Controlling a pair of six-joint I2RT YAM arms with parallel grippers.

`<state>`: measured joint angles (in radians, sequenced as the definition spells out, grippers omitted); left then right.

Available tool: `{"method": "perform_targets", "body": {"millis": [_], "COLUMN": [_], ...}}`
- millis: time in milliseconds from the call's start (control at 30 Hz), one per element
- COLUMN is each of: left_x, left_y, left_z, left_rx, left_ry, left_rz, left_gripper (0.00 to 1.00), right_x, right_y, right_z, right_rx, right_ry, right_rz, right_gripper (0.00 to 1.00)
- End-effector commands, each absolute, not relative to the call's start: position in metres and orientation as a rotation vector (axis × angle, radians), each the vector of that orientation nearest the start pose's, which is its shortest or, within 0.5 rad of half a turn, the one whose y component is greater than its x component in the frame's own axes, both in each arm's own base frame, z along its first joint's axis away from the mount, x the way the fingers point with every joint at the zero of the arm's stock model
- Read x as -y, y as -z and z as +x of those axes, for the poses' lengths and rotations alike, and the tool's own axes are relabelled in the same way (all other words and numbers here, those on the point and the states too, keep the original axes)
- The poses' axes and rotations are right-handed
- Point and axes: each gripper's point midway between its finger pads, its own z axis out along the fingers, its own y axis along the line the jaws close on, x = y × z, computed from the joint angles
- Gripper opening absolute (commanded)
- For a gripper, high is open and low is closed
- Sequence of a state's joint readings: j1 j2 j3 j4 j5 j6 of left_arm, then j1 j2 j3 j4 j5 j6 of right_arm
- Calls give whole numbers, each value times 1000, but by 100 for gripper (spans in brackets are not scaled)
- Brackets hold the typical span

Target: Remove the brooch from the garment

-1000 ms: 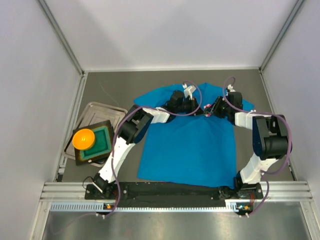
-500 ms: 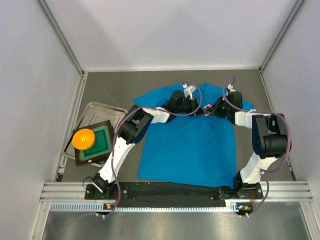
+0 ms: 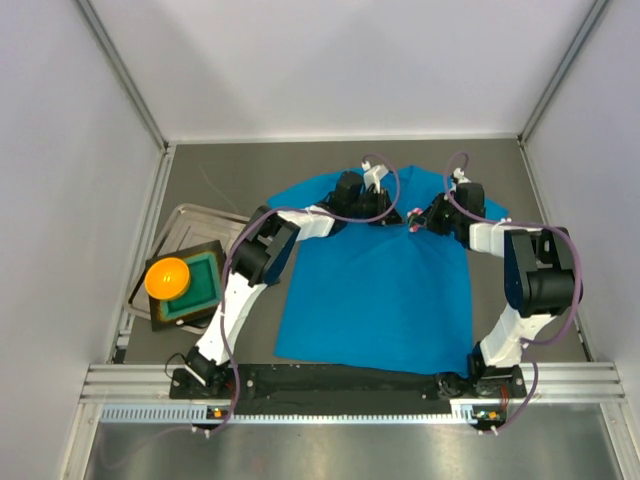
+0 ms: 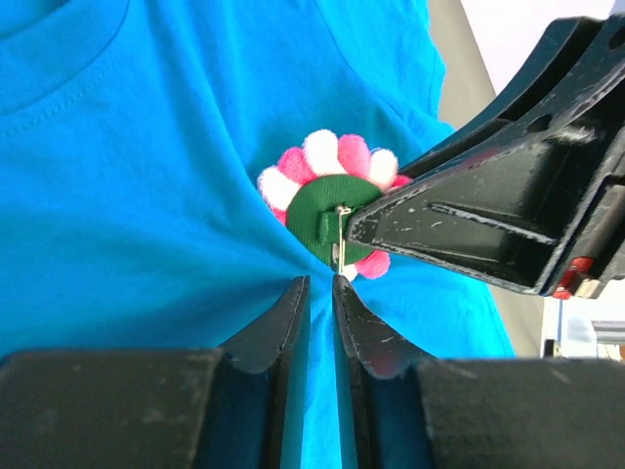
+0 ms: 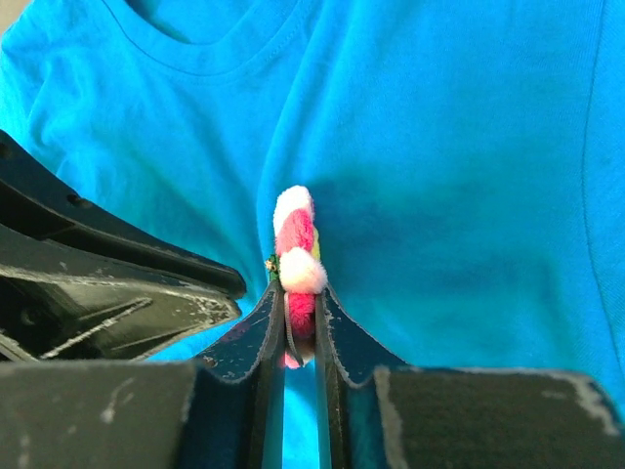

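Brooch (image 4: 330,217): round green felt back faces the left wrist camera, with a thin metal pin across it. The rim is a ring of fluffy pink and white pom-poms. It sits on the upper chest of the T-shirt (image 3: 380,290), just below the ribbed collar and to its right in the overhead view.

Right gripper (image 5: 299,293): narrow, its black fingers clamped on the lower half of the brooch. The brooch is seen edge-on there, with pom-poms bulging above the tips.

Left gripper (image 4: 318,285): fingers nearly together, tips just below the brooch beside the pin, and only a slim strip of blue knit between them. Creases in the cloth run to that point, but the cloth is not pinched. The two grippers meet tip to tip.

T-shirt: bright blue, smooth jersey, lying flat and face-up on the dark grey table (image 3: 230,170), puckered only around the brooch.

Well to the left is a metal tray (image 3: 195,222). It holds a dark square block with a green top (image 3: 203,284) and a smooth orange bowl (image 3: 167,276) resting on the green top.
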<state>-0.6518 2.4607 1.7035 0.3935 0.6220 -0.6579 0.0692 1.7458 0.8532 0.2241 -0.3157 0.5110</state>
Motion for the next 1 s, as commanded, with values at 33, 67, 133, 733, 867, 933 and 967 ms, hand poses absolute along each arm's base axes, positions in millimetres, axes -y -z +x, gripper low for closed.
{"method": "perform_targets", "body": {"millis": [33,67,133,733,867,933,967], "left_x": [486,487,488,496,494,495,495], "left_y": [-87,-89,-90,-71,-70,-68,-68], "left_z": [425,425,428,426,424,422,422], "left_rx": [-2031,-2030,-2022,-2082,-2083,-2088,-2086], "left_ry": [1485,1484,1473,1438,1438,1453,1456], "left_rz": [519,515,506,506,501,501,502], "left_gripper": [21,22,22,7,5,4,4], "right_x": [-109,-108,-108,-107,-108,-108,-108], "right_y": [-64,-64,-64,-66,-66,-66,-66], "right_z": [435,435,435,435,435,435,436], "right_rx": [-2189,-2188,-2187,-2174,-2173,-2172,-2171], "right_ry": [-680,-679,-677,-675,-677,-677,-681], "right_rz": [249,249,250,247,244,243,240], "right_gripper": [0,0,0,0,0,0,0]}}
